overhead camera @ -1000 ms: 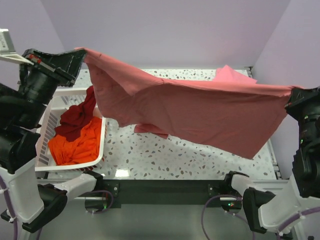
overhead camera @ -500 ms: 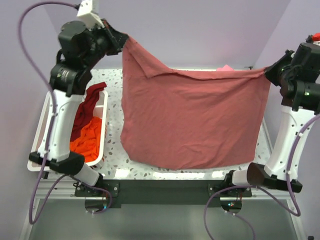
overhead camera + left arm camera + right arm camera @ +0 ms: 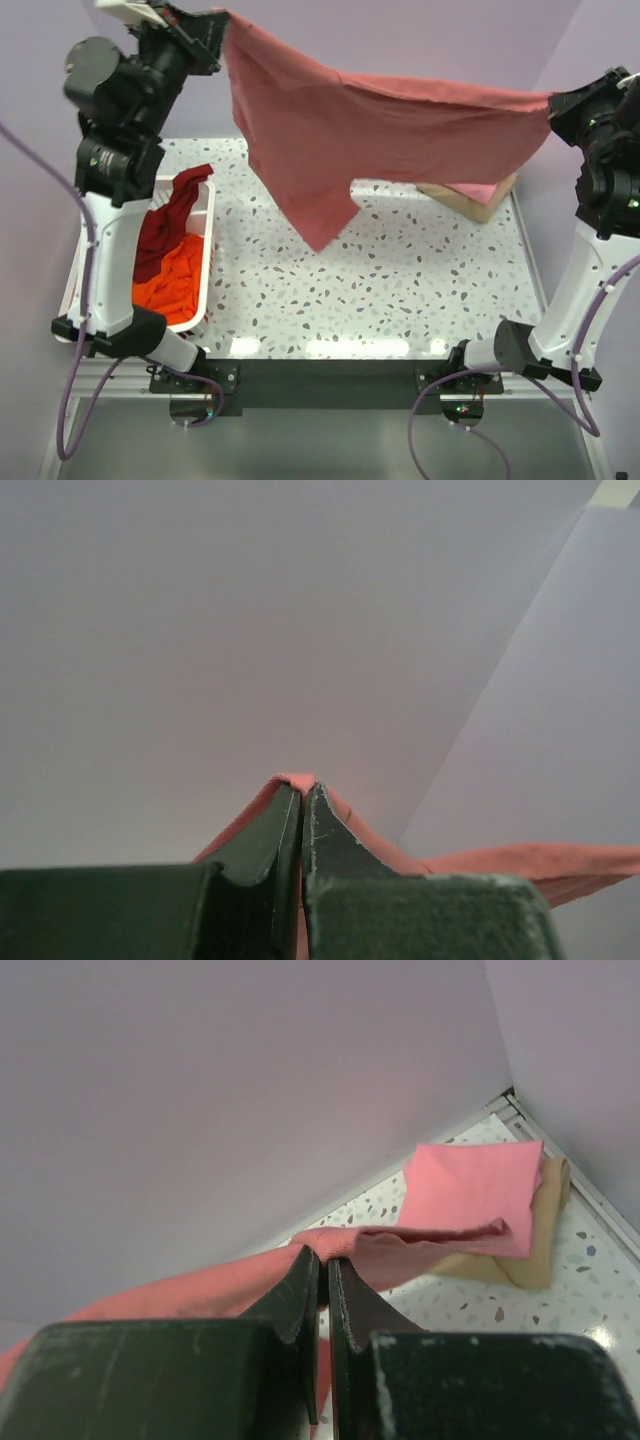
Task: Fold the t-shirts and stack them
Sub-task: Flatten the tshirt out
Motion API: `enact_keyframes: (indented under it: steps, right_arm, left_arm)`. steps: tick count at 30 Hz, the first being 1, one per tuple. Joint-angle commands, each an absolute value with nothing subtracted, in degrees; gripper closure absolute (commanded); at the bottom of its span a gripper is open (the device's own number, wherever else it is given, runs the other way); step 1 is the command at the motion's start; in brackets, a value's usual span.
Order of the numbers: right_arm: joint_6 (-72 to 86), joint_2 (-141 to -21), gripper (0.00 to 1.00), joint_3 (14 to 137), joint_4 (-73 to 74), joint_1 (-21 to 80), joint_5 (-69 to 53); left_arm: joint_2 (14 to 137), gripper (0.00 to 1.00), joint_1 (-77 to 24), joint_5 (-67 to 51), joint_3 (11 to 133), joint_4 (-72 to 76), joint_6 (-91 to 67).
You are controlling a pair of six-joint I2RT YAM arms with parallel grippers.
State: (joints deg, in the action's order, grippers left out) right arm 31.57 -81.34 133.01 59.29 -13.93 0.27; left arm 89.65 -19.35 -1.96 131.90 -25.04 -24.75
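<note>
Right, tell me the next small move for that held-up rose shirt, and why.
Probably lower both arms together toward the table, letting the hanging corner touch down first. The left fingers and right fingers are shut on the rose-red shirt, stretched high between them and clear of the table, so it needs laying flat before folding.

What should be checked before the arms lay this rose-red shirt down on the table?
1. Left gripper shut on the rose-red shirt: ok.
2. Right gripper shut on its other end: ok.
3. Shirt hanging flat between them: not ok, one part sags to a point.
4. Middle of the table under the shirt free of other items: ok.
5. Cloth clear of the folded pink shirt: cannot tell.
</note>
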Motion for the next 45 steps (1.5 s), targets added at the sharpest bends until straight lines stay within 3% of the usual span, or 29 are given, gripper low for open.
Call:
enact_keyframes:
  steps: [1, 11, 20, 25, 33, 37, 40, 42, 44, 45]
  right_arm:
    - [31.8, -77.5, 1.0, 134.8, 56.2, -14.2, -1.0]
    - [28.7, -64.0, 1.0, 132.7, 58.8, -14.2, 3.3]
    - [27.4, -58.8, 1.0, 136.8, 62.0, -13.4, 9.1]
    - [27.6, -58.2, 1.0, 127.7, 61.7, -13.2, 8.4]
    - [27.6, -64.1, 1.0, 111.3, 54.6, -13.2, 5.0]
    - [29.1, -68.9, 1.0, 95.6, 40.9, -13.2, 4.7]
    - [29.4, -75.9, 1.0, 93.1, 34.6, -13.1, 5.0]
    - [29.4, -85.7, 1.0, 95.1, 33.0, -12.8, 2.8]
    - [28.4, -96.4, 0.63, 102.5, 36.1, -12.7, 1.7]
    - [27.8, -99.7, 0.52, 108.5, 40.6, -12.6, 1.3]
  left_arm:
    - [81.5, 1.0, -18.7, -0.1, 131.8, -14.2, -22.9]
    - [64.7, 1.0, -18.7, 1.8, 122.2, -20.3, -27.1]
    - [59.3, 1.0, -18.7, 3.4, 122.5, -26.7, -30.8]
    - [61.4, 1.0, -18.7, 1.2, 119.5, -28.7, -30.3]
    - [72.9, 1.0, -18.7, -4.7, 108.1, -23.4, -28.0]
    - [84.1, 1.0, -18.7, -3.0, 107.8, -19.2, -24.7]
    - [96.3, 1.0, -18.6, -0.2, 112.0, -14.9, -22.1]
    - [108.2, 1.0, -18.5, 2.4, 122.8, -16.0, -20.1]
    - [120.0, 0.58, -18.2, 3.9, 132.3, -17.8, -19.6]
    - [123.3, 0.12, -18.1, 4.1, 141.1, -19.3, -19.4]
